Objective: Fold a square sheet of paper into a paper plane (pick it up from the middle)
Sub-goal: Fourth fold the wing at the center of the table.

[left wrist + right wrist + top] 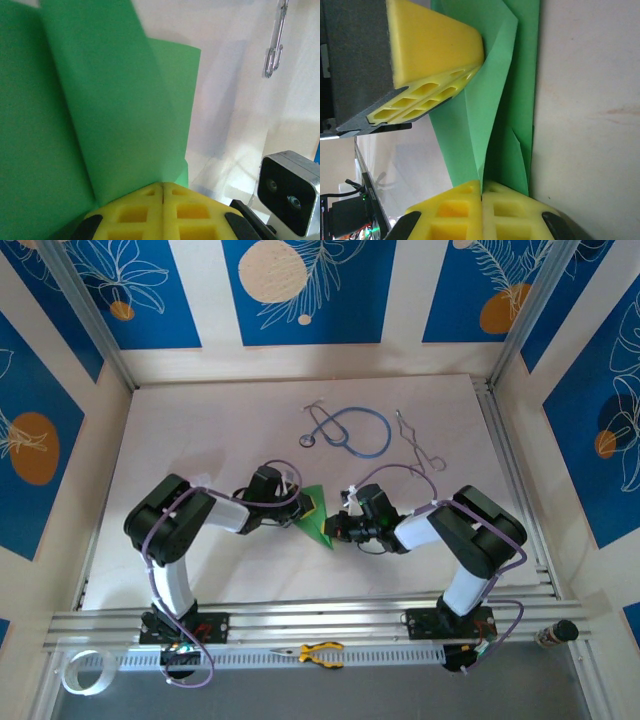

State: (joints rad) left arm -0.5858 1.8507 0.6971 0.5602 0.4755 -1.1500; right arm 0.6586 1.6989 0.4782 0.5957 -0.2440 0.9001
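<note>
The square sheet of paper (318, 520) is bright green and folded into a pointed dart with layered flaps, like a paper plane. It lies on the table between both arms. My left gripper (300, 503) is shut on its left edge. In the left wrist view, the gripper (163, 187) has its yellow pads pressed together on the green paper (100, 100). My right gripper (337, 528) is shut on the other side. In the right wrist view, that gripper (481, 185) pinches a crease of the paper (485, 100), with the left gripper's yellow fingers (435, 45) clamped on the paper opposite.
A blue stethoscope (350, 430) and a metal wire clamp (418, 445) lie on the far half of the table. Yellow-handled pliers (322, 652) rest on the front rail, and a tape roll (85, 670) sits at the bottom left. Patterned blue walls stand on three sides of the table.
</note>
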